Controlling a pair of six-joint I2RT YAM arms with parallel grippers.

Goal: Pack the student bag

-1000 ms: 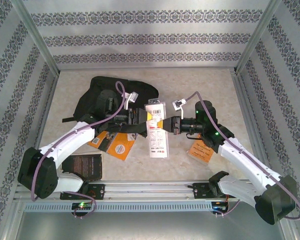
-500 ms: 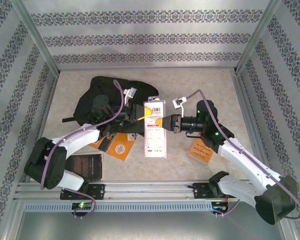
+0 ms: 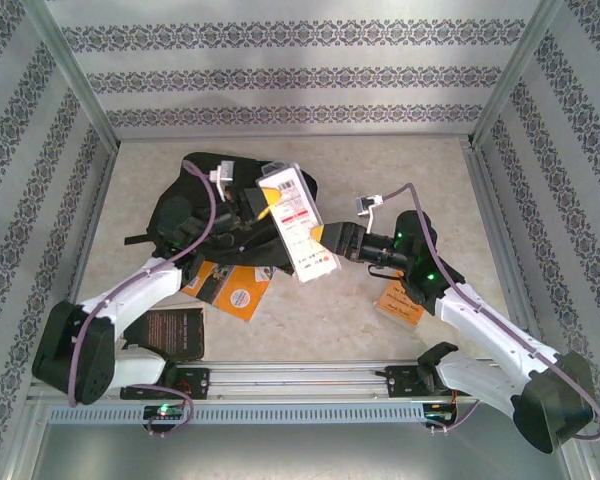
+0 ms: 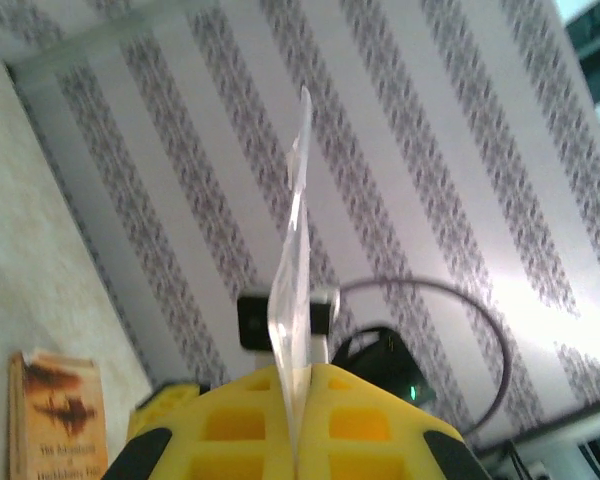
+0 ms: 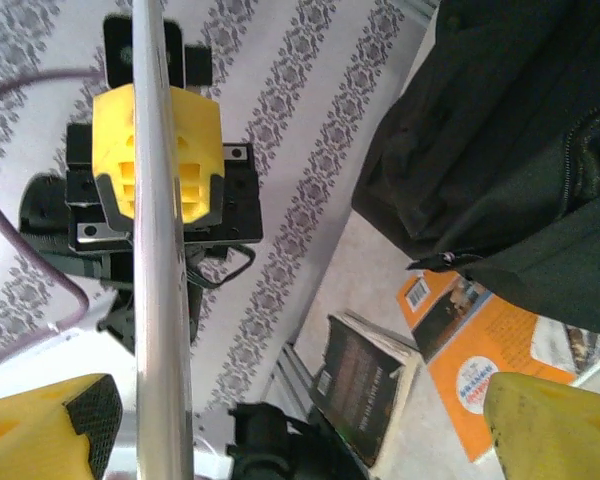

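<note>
the left gripper (image 4: 300,400) is clamped on a flat white pack (image 3: 298,225) held up on edge, while the right gripper (image 3: 327,238) stands wide open around the pack's lower corner. the black bag (image 3: 195,200) lies slumped at the table's back left, just behind the left gripper. with the pack in the air and books (image 3: 242,292) loose nearby, packing looks barely begun. the table (image 3: 380,170) is pale and mottled, boxed in by walls (image 3: 300,75) of striped patterned paper.
</note>
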